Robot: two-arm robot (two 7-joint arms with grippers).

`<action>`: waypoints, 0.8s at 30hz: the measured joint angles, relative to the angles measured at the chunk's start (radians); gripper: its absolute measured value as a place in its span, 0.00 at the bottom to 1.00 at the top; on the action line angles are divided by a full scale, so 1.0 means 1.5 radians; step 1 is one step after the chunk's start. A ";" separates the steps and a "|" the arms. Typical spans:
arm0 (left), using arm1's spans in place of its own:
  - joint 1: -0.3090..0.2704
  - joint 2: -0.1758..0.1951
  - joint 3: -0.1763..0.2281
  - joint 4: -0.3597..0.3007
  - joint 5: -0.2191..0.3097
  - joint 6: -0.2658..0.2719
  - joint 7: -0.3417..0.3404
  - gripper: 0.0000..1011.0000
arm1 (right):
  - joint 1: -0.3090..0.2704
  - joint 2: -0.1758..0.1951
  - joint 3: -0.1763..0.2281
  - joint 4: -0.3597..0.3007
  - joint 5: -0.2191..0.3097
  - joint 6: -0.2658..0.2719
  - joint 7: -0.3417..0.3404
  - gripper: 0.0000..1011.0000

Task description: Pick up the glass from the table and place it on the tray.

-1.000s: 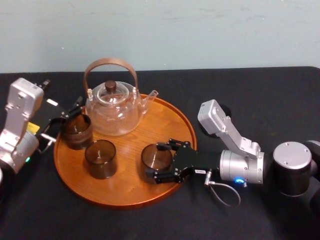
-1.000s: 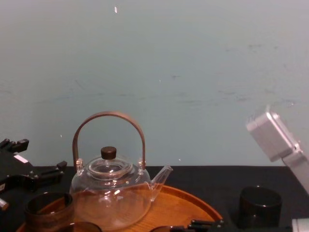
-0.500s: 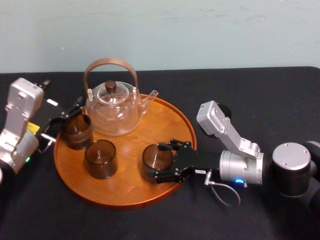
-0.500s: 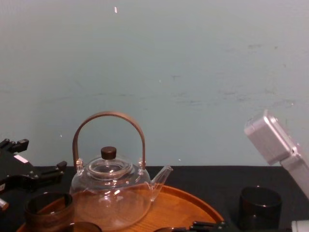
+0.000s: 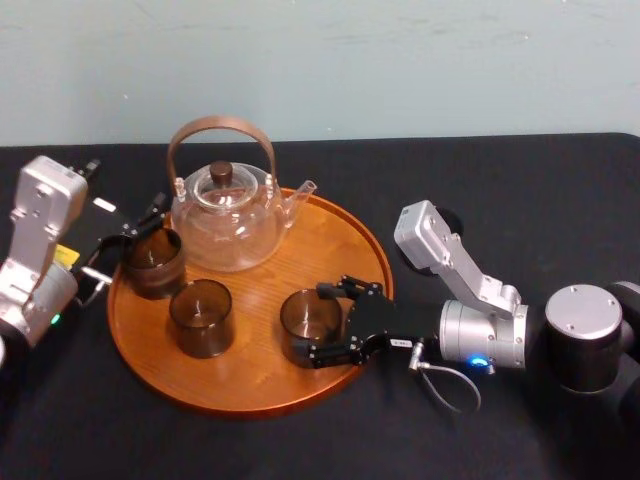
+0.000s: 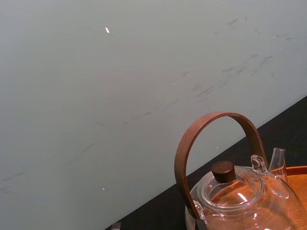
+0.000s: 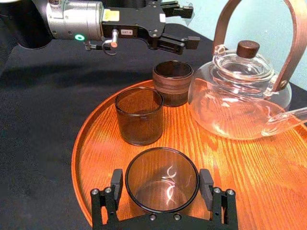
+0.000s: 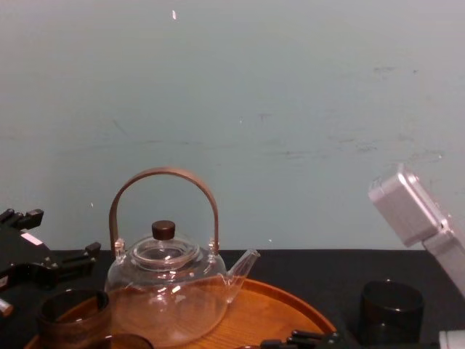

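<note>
Glass [image 5: 305, 312] partly behind right gripper [image 5: 311, 326]

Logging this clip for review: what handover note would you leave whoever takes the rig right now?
Right gripper: open around the glass, at the right front of the tray.
Left gripper: open, idle by the dark cup at the tray's left rear.
The tray also holds the teapot and a second glass.
Done: the glass appears to rest on the tray.
To do: back the right gripper off without tipping the glass.
</note>
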 joint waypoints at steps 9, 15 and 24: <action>0.000 0.000 0.000 0.000 0.000 0.000 0.000 0.99 | 0.000 0.000 0.000 0.000 0.000 0.000 0.001 0.99; 0.000 0.000 0.000 0.000 0.000 0.000 0.000 0.99 | 0.000 0.000 0.000 0.000 0.001 0.000 0.001 0.99; 0.000 0.000 0.000 0.000 0.000 0.000 0.000 0.99 | -0.022 0.022 0.019 -0.024 0.020 -0.001 0.006 0.99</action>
